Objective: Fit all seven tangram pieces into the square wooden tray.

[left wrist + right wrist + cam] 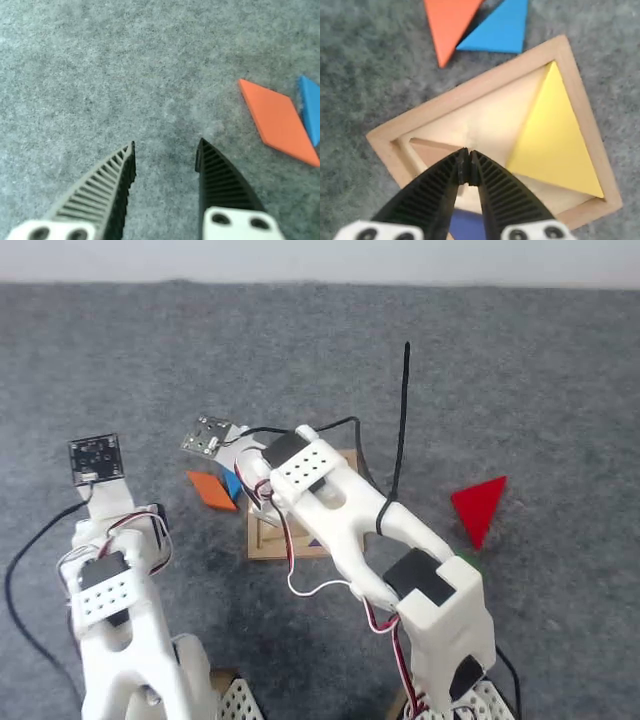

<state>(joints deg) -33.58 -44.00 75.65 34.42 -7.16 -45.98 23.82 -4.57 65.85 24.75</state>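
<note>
High view: the square wooden tray [262, 540] lies under the right arm [330, 502]; one red triangle piece [480, 505] sits well apart. Left wrist view: the left gripper [167, 144], spread, hangs near one orange parallelogram piece [277, 122]. Right wrist view: the right gripper [469, 152], pressed together with nothing seen between, hovers over the tray, which holds one yellow triangle piece [555, 135]. Filling seems early; next, fetch a loose piece.

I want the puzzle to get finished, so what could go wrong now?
The right gripper hangs shut over the wooden tray; pushing down might nudge the yellow triangle out of place. The red triangle lies well apart from the tray, so it may be awkward to fetch.
</note>
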